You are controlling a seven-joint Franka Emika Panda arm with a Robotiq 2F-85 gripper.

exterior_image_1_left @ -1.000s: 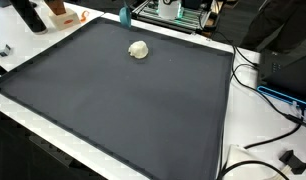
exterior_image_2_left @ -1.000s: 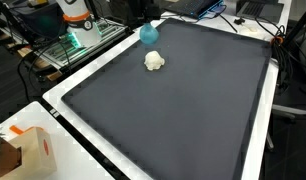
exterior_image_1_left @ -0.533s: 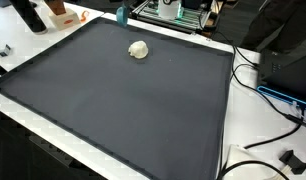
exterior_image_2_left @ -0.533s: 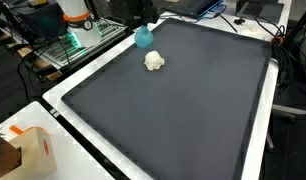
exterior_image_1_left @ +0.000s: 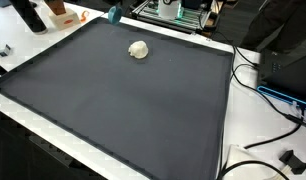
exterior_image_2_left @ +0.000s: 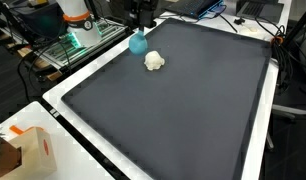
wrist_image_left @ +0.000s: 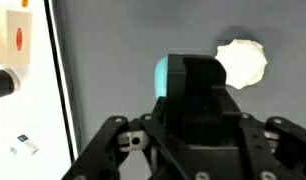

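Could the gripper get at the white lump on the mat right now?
Reach it, likely yes; grasp it, probably not: the gripper seems shut on a teal object. The white lump lies nearby, nothing between.

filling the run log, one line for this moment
gripper: shut on teal object | where: at edge of dark mat | nearby: cream lump, apart

A big dark mat [exterior_image_1_left: 123, 100] covers most of the white tabletop [exterior_image_1_left: 242, 110]. Black cables [exterior_image_1_left: 293, 118] lie on the tabletop just beside the mat. An orange and white box [exterior_image_2_left: 28, 150] sits near one corner of the mat.
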